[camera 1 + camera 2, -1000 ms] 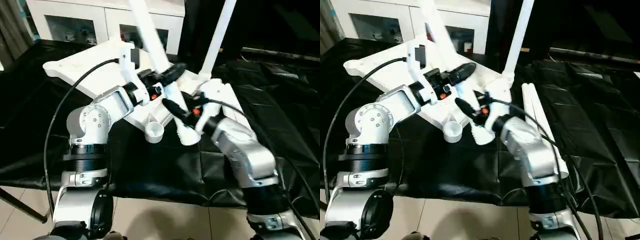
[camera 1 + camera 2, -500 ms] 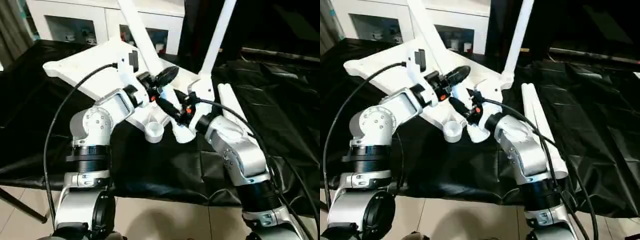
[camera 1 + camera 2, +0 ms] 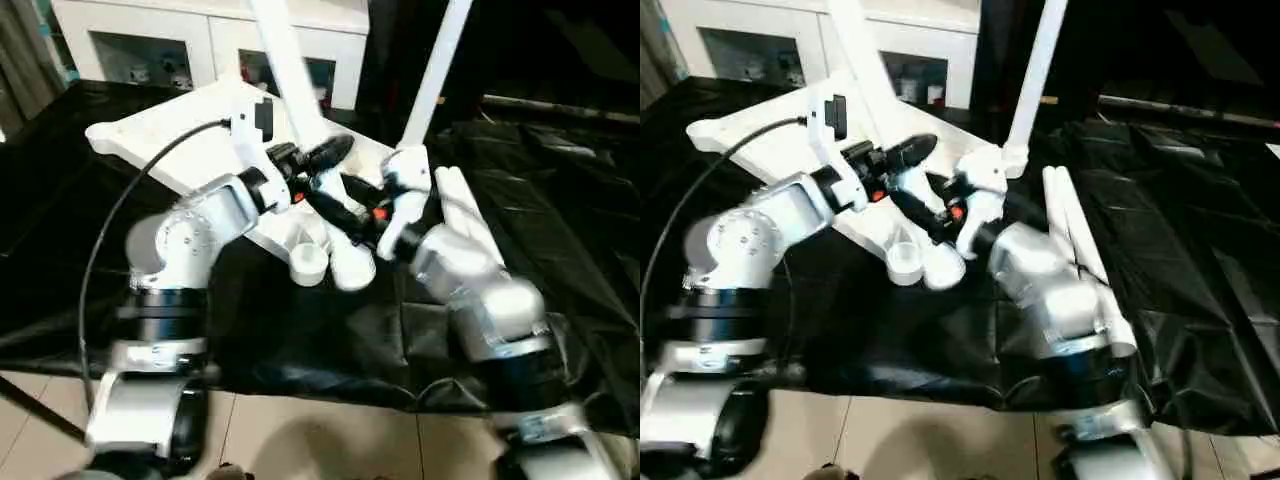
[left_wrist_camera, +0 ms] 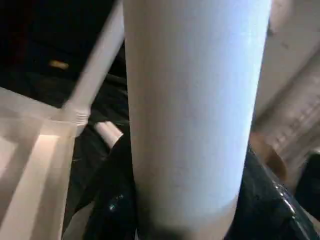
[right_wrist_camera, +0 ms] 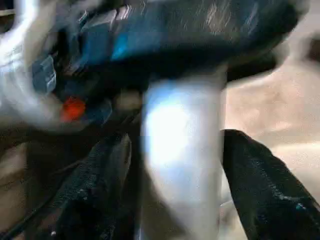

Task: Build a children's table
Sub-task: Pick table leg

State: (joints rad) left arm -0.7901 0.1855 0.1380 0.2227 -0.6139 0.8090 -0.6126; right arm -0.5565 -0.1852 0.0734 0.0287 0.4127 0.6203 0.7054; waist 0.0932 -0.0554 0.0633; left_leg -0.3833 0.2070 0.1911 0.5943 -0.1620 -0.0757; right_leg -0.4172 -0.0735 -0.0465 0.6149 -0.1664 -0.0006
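Toward the middle of the large table draped in black cloth (image 3: 320, 340), the small white plastic table top (image 3: 190, 140) lies upside down and tilted, with its empty round corner socket (image 3: 308, 262) well back from the cloth's front fold.

Right gripper (image 3: 335, 208): black fingers (image 5: 260, 185) stand on either side of a long white tubular leg (image 3: 290, 70); whether they press it is hard to judge, as the wrist view is smeared.

Left gripper (image 3: 322, 153): fingers clamped on the same leg higher up, as the left wrist view indicates.

Risks, in my judgement:
- Two grips on one leg, close together. Uneven pull could bend the leg off its socket axis and jam it.
- Near corner lies well back from the edge. Downward force there could tip or slide the top.
- Left arm's black cable (image 3: 130, 200) loops beside the top and could snag.

Room: a second leg (image 3: 435, 70) stands seated just right of the grippers, limiting sideways swing. Two spare legs (image 3: 1075, 240) lie on the cloth to the right. Beyond, a white glass-door cabinet (image 3: 170, 40) stands behind the table's far edge.
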